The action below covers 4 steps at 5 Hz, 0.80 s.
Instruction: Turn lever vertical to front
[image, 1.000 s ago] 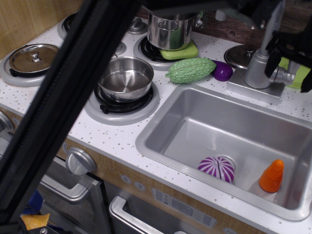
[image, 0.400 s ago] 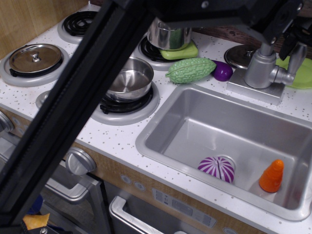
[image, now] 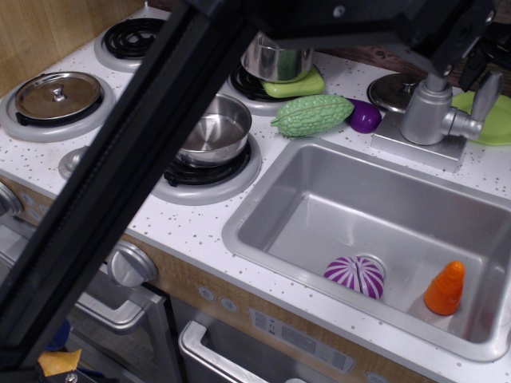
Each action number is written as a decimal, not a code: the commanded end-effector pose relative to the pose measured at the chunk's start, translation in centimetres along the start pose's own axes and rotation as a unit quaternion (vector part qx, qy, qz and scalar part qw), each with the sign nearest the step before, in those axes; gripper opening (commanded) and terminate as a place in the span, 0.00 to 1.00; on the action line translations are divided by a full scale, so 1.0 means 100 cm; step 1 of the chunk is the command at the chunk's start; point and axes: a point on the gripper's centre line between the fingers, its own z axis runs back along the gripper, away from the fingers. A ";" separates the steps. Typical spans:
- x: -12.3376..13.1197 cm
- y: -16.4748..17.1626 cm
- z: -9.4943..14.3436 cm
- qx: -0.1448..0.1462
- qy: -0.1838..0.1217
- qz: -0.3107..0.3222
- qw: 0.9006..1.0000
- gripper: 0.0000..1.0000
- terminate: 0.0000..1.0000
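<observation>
Lever [image: 485,94] stands upright right of the faucet [image: 427,112]; turn appears unfinished. Gripper [image: 479,48] above it, jaw state indiscernible.

— Where does the sink [image: 319,203] sit?

— Right of the burners, with the faucet [image: 429,112] on the counter behind its far right corner. The lever [image: 485,96] stands up on the faucet's right side.

— What's in the basin?

— A striped ball [image: 355,276] by the drain, a toy carrot [image: 445,288] to its right.

— And behind the sink?

— A bitter gourd [image: 312,115], with an eggplant [image: 365,116] just right of it. Left of the sink, a pan [image: 209,129] rests on a burner; a pot [image: 56,95] lid sits farther left.
</observation>
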 end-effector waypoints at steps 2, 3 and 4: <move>-0.001 -0.001 0.027 -0.013 -0.008 0.031 0.999 0.00 0.00; -0.018 -0.005 0.031 -0.022 0.009 0.048 0.999 0.00 0.00; -0.033 -0.009 0.034 -0.034 0.021 0.064 0.997 0.00 0.00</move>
